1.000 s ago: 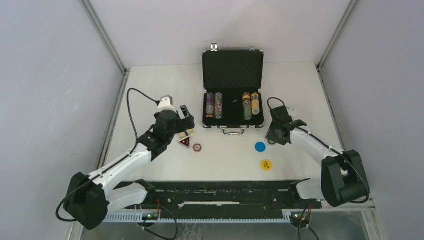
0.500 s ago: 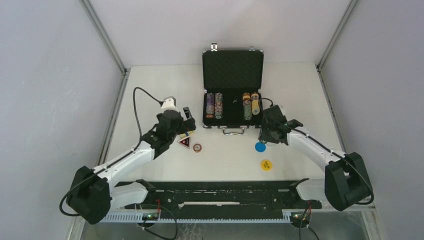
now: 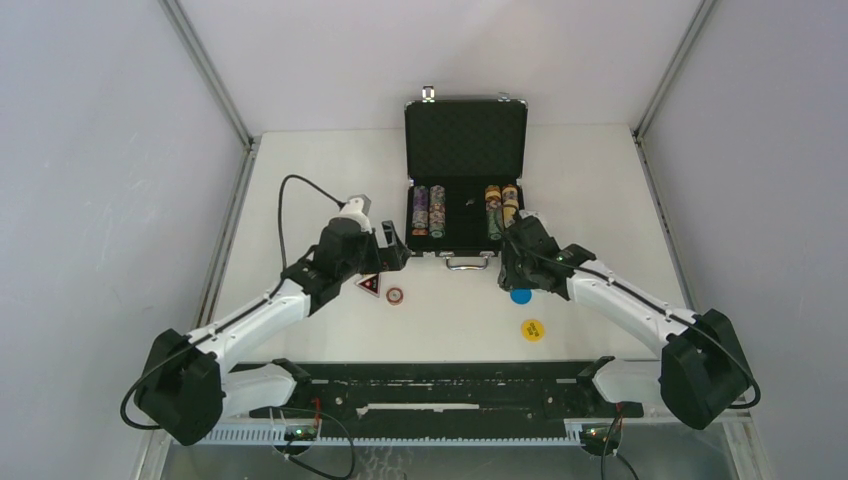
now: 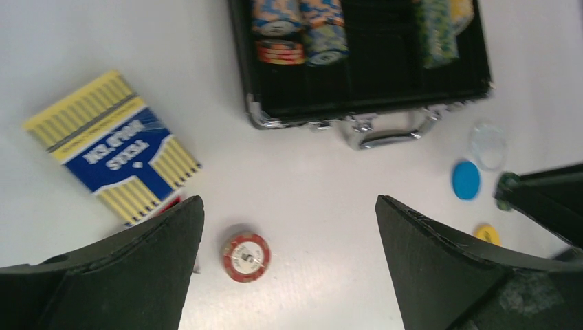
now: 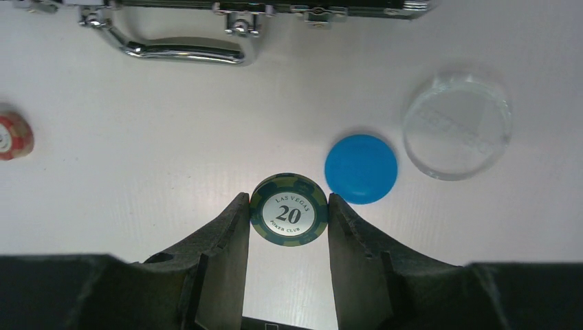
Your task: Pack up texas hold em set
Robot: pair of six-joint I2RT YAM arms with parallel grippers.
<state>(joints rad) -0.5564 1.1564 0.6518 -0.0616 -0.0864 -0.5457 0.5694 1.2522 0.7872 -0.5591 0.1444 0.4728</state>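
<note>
On my left side, the left end effector [image 4: 289, 206] hangs over the bench [image 3: 300, 180] with its fingers spread as wide as they go and nothing between them. The yellow-blue card deck [image 4: 113, 148] lies flat, off to the left of that gap, with its long axis slanting across my wrist view. The red triangular token [image 3: 369, 284] sits beside it and a red chip [image 4: 246, 256] lies just under the gap, so I judge my left arm nearer to all three. In the middle, at the far side, the black briefcase [image 3: 466, 140] stands open with its lid upright. Its chip rows [image 3: 501, 208] run front to back in the foam, and its handle [image 5: 175, 49] faces me. On my right side, the right end effector [image 5: 289, 201] is half closed and pinches a green chip [image 5: 289, 213] by its rim, face toward the wrist camera. The case lies just ahead of these fingers, so this arm looks better placed to deliver the chip. I reckon it must go in on edge to match a row. The blue token [image 5: 361, 168] lies just beside my right finger, a clear disc [image 5: 457, 125] lies beyond that, and the yellow token [image 3: 532, 329] lies nearer my base.
</note>
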